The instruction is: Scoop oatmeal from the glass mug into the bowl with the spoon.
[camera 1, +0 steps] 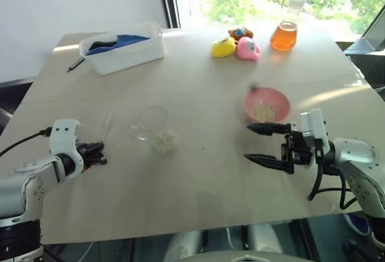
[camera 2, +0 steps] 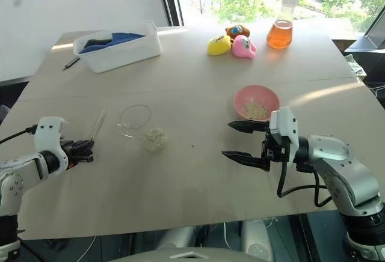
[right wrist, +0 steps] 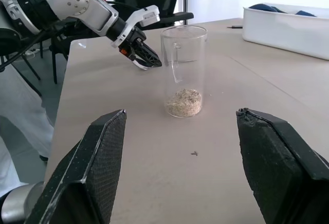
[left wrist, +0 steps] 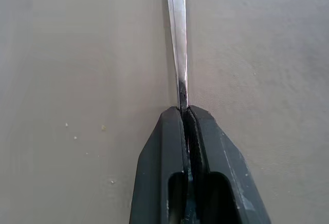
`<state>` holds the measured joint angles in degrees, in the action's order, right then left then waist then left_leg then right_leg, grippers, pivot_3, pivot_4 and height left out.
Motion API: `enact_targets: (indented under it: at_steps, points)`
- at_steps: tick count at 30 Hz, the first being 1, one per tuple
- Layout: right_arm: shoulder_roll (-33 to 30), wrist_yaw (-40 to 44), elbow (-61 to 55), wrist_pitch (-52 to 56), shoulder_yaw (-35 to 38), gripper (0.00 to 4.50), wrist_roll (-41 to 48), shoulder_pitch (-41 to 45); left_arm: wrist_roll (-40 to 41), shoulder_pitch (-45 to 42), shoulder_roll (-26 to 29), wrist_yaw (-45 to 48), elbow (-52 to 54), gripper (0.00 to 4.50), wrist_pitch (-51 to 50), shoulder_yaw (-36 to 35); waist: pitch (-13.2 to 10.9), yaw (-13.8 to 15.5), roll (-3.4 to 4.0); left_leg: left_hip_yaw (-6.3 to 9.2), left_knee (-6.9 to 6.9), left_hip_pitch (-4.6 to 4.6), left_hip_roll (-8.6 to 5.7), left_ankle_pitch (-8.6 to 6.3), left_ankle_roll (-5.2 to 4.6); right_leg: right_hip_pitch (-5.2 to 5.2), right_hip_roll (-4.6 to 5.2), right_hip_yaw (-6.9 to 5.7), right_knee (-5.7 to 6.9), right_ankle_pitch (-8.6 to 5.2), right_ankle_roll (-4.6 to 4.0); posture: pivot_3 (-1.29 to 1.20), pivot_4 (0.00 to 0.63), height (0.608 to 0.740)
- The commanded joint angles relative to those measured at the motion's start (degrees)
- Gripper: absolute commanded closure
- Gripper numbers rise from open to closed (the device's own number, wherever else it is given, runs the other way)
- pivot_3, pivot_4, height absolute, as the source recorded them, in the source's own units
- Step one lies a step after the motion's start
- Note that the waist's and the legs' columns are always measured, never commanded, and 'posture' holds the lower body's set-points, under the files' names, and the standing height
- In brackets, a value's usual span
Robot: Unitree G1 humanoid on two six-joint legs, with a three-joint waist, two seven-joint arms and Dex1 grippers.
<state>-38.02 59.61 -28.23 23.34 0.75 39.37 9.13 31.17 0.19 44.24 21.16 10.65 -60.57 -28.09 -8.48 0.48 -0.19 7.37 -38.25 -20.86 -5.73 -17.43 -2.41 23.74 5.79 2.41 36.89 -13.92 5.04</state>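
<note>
Your left gripper (left wrist: 183, 112) pinches the slim silver metal spoon (left wrist: 178, 39) handle flat on the table; right gripper (camera 1: 263, 143) gapes wide.

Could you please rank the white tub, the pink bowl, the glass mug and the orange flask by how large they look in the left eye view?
1. White tub, clearly largest.
2. Pink bowl and glass mug: look alike, not ranked; the see-through mug's outline is hard to trace.
3. Orange flask: looks smallest, but it stands farthest from the camera, so this is unsure.

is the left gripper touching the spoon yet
Touching. In the left wrist view the left gripper has both fingers shut on the spoon handle, the metal pinched between the tips with no gap.
</note>
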Motion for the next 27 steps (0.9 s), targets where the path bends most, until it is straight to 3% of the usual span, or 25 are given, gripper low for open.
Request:
enact_targets:
  at_steps: [1,6,10,16,20,27]
  points:
    - [-0.1,0.0,-1.3,-0.8,0.7,1.08,0.3,0.5,-2.1,3.8,-2.3,-0.6,0.1,4.43,1.9,0.5,0.0,-0.1,0.03,-0.02,0.01,0.01,0.0,0.0,0.0,0.0,0.0,0.02,0.0,0.0,0.0,0.0,0.15,0.74]
    - [-0.1,0.3,0.1,-1.3,0.0,1.08,-1.2,1.6,-5.5,2.9,-4.8,-1.3,1.3,4.43,14.5,-2.5,0.0,0.2,-0.04,0.0,-0.01,0.0,0.01,0.01,0.01,0.0,0.02,-0.02,0.01,0.0,0.0,0.0,0.15,0.74]
    - [0.3,-0.1,0.8,-0.7,0.1,1.08,-1.1,2.7,-4.4,3.3,-5.2,-1.3,4.4,4.43,17.2,-7.8,-0.1,0.2,-0.29,0.09,-0.02,-0.05,0.02,0.03,0.06,0.0,0.01,-0.1,0.02,0.01,-0.01,0.0,0.15,0.74]
    - [-0.2,-2.0,2.6,2.9,-1.0,1.08,-1.6,5.9,-2.2,-2.4,-4.2,-1.2,9.3,4.43,18.8,-9.3,-0.2,0.5,-0.42,0.13,-0.06,-0.16,0.0,0.03,0.05,0.02,0.03,-0.18,-0.07,0.01,-0.01,0.0,0.15,0.74]
    - [2.4,-7.8,5.4,7.2,0.2,1.08,0.0,11.6,-3.4,-10.1,-0.6,-0.2,10.3,4.43,19.6,-4.7,-0.2,0.3,-0.53,0.23,-0.09,-0.2,-0.01,0.05,0.09,0.01,0.02,-0.32,-0.04,0.05,-0.07,0.0,0.15,0.74]
    - [13.9,-29.4,10.4,17.0,5.1,1.08,2.9,26.8,-9.8,-26.8,2.0,5.5,4.8,4.43,30.3,10.7,-0.2,-0.1,-0.51,0.21,-0.07,-0.37,-0.02,0.09,0.13,0.18,-0.17,-0.28,-0.03,0.06,-0.08,0.0,0.15,0.74]
